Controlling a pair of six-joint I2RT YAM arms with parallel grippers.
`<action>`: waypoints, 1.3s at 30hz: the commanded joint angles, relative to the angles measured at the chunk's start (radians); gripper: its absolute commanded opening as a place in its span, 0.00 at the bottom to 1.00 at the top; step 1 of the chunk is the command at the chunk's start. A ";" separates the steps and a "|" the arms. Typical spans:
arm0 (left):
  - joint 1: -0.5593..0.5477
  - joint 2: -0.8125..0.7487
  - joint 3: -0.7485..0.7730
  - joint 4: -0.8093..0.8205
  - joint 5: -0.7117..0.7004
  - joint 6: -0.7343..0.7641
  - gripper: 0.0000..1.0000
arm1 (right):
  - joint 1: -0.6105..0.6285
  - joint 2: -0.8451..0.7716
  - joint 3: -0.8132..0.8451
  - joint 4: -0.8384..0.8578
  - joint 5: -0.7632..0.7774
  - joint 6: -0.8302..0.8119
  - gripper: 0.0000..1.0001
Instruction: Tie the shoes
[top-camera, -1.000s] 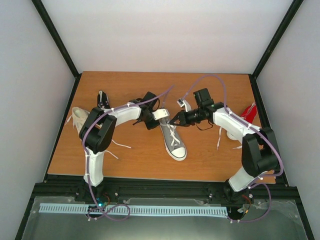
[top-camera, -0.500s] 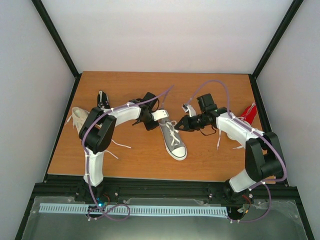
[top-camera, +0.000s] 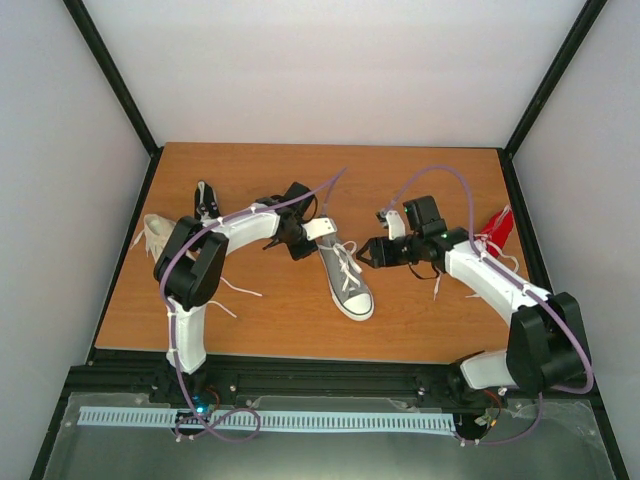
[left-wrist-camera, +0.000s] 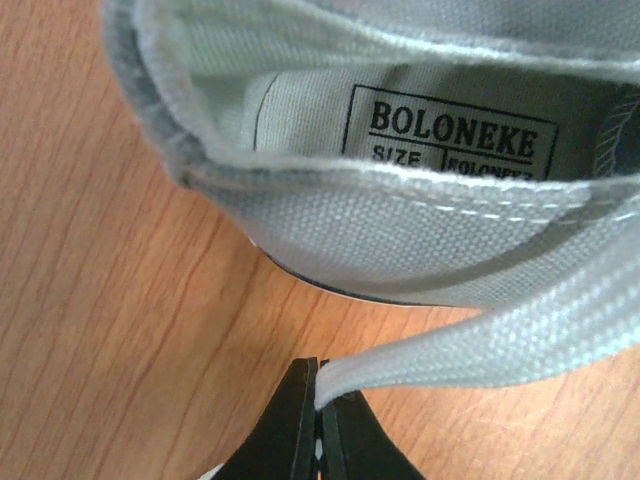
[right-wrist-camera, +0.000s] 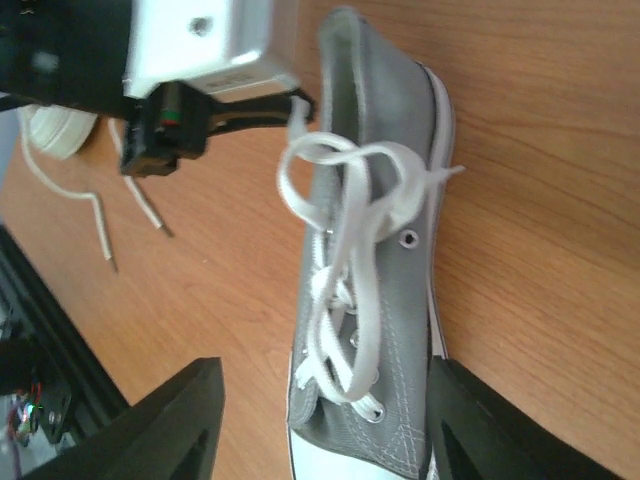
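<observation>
Left gripper (left-wrist-camera: 318, 400): we noted it pinched shut on the lace (left-wrist-camera: 480, 345).
Right gripper (top-camera: 367, 252): parted, empty; grey shoe (top-camera: 347, 282) lay at its 9 o'clock.

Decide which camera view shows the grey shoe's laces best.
Right wrist view: the laces loop along the grey shoe, clear and close. Top view shows them tiny; left wrist shows one strand in the left gripper.

Four shoes on one table (top-camera: 270, 330): one grey shoe (top-camera: 347, 282), one black shoe (top-camera: 204, 197), one cream shoe (top-camera: 152, 234), one red shoe (top-camera: 497, 226). Two grippers: left gripper (left-wrist-camera: 318, 398), right gripper (top-camera: 363, 252).
</observation>
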 joint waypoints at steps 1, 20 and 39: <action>0.001 -0.032 0.020 -0.024 0.010 -0.016 0.01 | 0.026 -0.024 -0.069 0.077 0.109 0.014 0.61; 0.001 -0.037 0.031 -0.053 0.019 -0.024 0.01 | 0.102 0.075 -0.132 0.290 0.141 0.001 0.07; 0.001 -0.035 0.033 -0.054 0.007 -0.017 0.01 | 0.102 0.049 0.147 -0.150 -0.240 -0.039 0.03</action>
